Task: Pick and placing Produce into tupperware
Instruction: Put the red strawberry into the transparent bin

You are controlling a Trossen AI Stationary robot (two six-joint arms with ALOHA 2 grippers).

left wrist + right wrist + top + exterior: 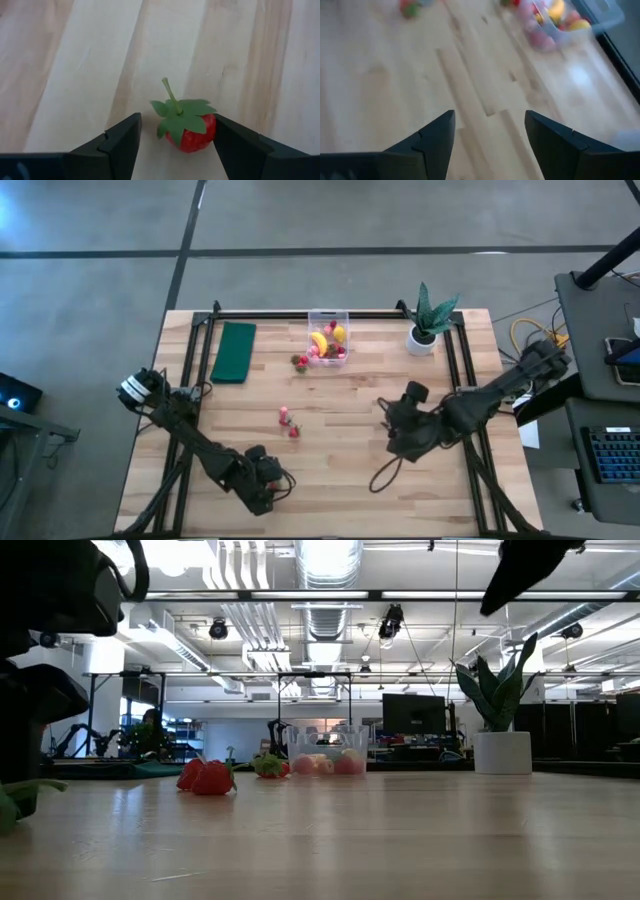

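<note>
The clear tupperware point(328, 338) stands at the table's far middle and holds a banana point(319, 340), a lemon point(339, 333) and several red fruits. Two strawberries lie beside the box, and two strawberries point(289, 423) lie at mid table. My left gripper point(265, 480) is low near the table's near edge. It is open, with a red strawberry point(191, 133) lying on the table between its fingers, green cap and stem up. My right gripper point(400, 430) is open and empty above the table's right middle. My left gripper's fingers stand on either side of the strawberry, coming from above. One finger point(235, 145) is right against the fruit's side point(209, 131); I cannot tell whether it touches. The other finger point(120, 142) is clear of it. The fruit lies on the table.
A dark green flat pad point(235, 350) lies at the far left. A potted plant in a white pot point(428, 325) stands at the far right. A black frame rail point(330, 313) runs along the far edge. Bare wood lies between the two arms.
</note>
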